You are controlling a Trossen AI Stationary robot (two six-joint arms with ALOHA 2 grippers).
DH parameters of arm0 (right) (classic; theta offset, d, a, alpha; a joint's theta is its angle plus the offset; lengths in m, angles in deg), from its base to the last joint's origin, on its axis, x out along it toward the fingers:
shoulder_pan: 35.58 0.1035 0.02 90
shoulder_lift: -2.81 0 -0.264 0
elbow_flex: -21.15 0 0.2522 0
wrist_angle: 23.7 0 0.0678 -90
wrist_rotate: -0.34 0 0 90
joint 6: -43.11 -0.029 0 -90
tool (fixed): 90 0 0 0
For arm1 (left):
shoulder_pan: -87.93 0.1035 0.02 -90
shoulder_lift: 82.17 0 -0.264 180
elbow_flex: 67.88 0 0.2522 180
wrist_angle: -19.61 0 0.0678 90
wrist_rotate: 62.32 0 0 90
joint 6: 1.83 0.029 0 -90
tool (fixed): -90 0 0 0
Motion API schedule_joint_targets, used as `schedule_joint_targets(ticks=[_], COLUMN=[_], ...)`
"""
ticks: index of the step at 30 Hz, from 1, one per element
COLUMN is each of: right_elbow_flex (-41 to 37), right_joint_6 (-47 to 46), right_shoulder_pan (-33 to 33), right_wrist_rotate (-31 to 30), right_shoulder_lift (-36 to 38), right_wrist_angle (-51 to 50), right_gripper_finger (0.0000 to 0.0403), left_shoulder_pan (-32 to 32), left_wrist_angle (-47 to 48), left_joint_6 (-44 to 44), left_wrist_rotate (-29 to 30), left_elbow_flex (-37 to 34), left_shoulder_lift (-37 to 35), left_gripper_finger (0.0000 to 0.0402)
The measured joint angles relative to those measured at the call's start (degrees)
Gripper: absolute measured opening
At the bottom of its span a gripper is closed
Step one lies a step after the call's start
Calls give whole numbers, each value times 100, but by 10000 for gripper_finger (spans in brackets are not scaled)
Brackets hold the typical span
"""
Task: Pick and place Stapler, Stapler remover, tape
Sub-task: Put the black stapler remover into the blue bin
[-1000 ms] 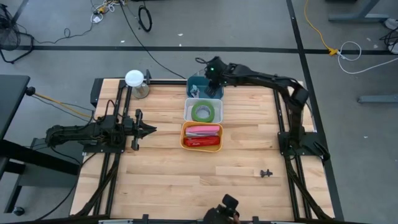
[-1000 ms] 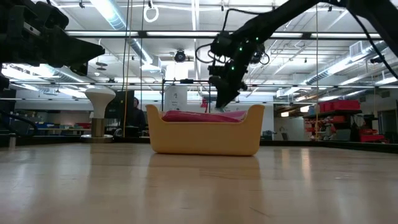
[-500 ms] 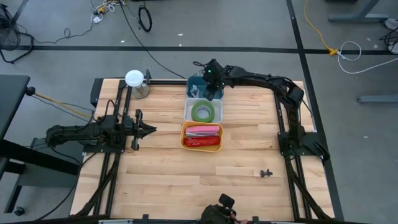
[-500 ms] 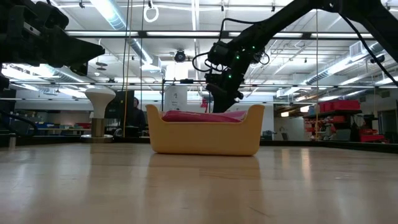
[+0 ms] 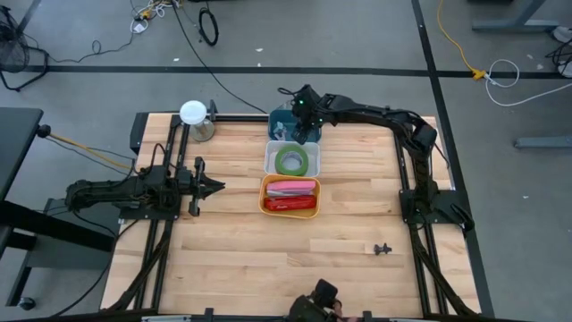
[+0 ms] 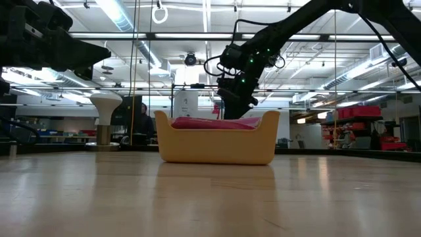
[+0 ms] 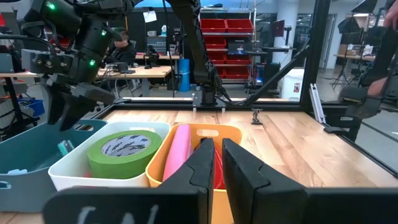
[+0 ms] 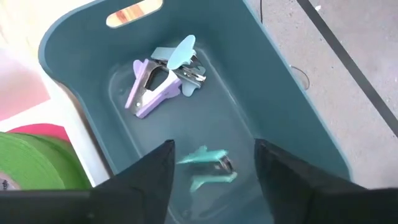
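Hovering over the teal bin [image 8: 292, 124] at the far edge of the counter [image 5: 340, 241], the right hand [image 8: 214, 168] has its two fingers spread wide with nothing between them. Below it are three staple removers: a teal one [image 8: 208, 165] falling, just released from the fingers, and on the bin's floor a purple one [image 8: 149, 87] touching a light blue one [image 8: 183, 56] farther along. Next in the row sits the white bin [image 5: 291, 159] holding a green roll of tape [image 5: 291, 161] (a bit of red shows beneath it in the right wrist view). The orange bin [image 5: 290, 196] comes last, with a pink stapler [image 5: 291, 187] and a red one [image 5: 290, 203] lying side by side. The left hand [image 5: 214, 186] waits at the counter's left side, fingers pressed nearly together and empty.
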Motion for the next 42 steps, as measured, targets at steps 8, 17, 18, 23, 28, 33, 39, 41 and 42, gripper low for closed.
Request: schedule_joint_targets(ticks=[8, 17, 18, 23, 28, 33, 39, 41, 42], right_elbow_flex=[0, 0, 1, -194, -761, -1464, -2353, -2627, -2742], right_joint_6=[-3, 4, 4, 2, -64, -447, -802, -864, -931], right_shoulder_pan=[82, 391, 430, 725, 1221, 1627, 2015, 2138, 2205], right_wrist_rotate=[-9, 2, 4, -19, 11, 91, 319, 308, 299], right_shoulder_lift=[428, 1225, 1304, 1709, 2145, 2623, 3227, 3438, 3531], right_wrist_angle=[-327, -1084, -1183, -1471, -1388, -1343, -1358, -1371, -1372], right_gripper_finger=[255, 248, 247, 244, 244, 244, 244, 244, 244], left_shoulder_pan=[1, 0, 1, 1, 0, 1, 0, 1, 1], left_wrist_angle=[0, 0, 0, 0, 1, 0, 2, 2, 1], left_joint_6=[0, 0, 0, 0, 0, 0, 0, 0, 0], left_wrist_rotate=[0, 1, 1, 1, 1, 1, 1, -1, 0], left_elbow_flex=[-2, -1, -2, -1, -1, 0, -1, -1, -1], left_shoulder_lift=[0, 0, 0, 0, 0, 0, 0, 0, 0], left_gripper_finger=[37, 37, 37, 37, 37, 37, 37, 37, 37])
